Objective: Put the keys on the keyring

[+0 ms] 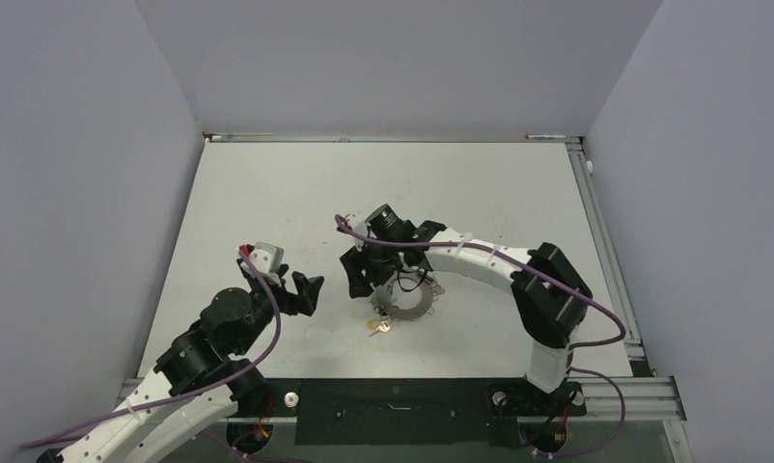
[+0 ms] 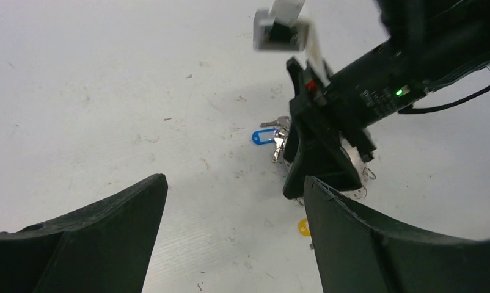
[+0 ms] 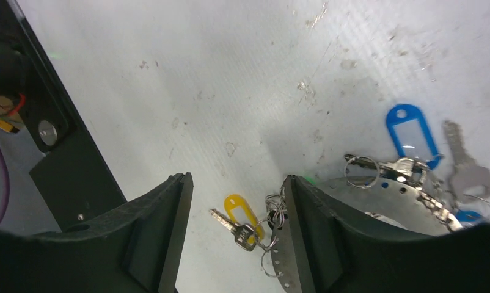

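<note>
The grey keyring (image 1: 409, 307) lies flat on the table in front of the right arm, and it also shows in the right wrist view (image 3: 377, 201). A key with a yellow tag (image 3: 244, 213) lies at its rim, its small ring touching a rim loop. A key with a blue tag (image 3: 410, 131) and a bare silver key (image 3: 467, 174) lie at the far rim. My right gripper (image 3: 237, 180) is open and hovers over the yellow-tagged key (image 1: 376, 326), holding nothing. My left gripper (image 2: 235, 183) is open and empty, left of the keyring (image 1: 303, 291). Black and green tags are not visible.
A black base plate (image 1: 393, 410) runs along the near table edge between the arm bases. Grey walls enclose the table on three sides. The right arm's cable (image 1: 610, 328) loops beside its base. The blue tag (image 2: 262, 137) and yellow tag (image 2: 303, 226) also show in the left wrist view.
</note>
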`<move>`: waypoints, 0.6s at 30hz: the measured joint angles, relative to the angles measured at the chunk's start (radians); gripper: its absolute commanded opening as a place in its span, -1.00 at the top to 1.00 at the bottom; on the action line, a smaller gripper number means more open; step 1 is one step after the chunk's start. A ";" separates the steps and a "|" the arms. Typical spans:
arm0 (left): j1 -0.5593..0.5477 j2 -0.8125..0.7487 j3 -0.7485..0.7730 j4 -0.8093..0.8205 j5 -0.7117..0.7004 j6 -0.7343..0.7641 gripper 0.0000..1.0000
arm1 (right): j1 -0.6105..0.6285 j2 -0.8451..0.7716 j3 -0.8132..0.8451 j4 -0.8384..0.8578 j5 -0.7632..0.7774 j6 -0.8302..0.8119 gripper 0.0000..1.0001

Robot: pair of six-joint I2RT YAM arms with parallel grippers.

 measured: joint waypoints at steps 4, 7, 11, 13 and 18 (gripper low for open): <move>0.009 0.088 0.000 0.007 0.047 -0.049 -0.59 | -0.010 -0.161 -0.044 0.059 0.082 0.033 -0.17; 0.026 0.190 0.000 0.015 0.101 -0.103 -0.50 | -0.041 -0.298 -0.110 0.123 0.166 0.065 -0.17; 0.042 0.360 0.000 0.071 0.217 -0.174 -0.30 | -0.106 -0.425 -0.218 0.183 0.237 0.103 -0.17; 0.048 0.463 -0.008 0.141 0.304 -0.201 -0.23 | -0.137 -0.459 -0.268 0.188 0.259 0.118 -0.17; 0.085 0.669 -0.048 0.310 0.484 -0.239 -0.06 | -0.163 -0.497 -0.340 0.162 0.284 0.126 -0.17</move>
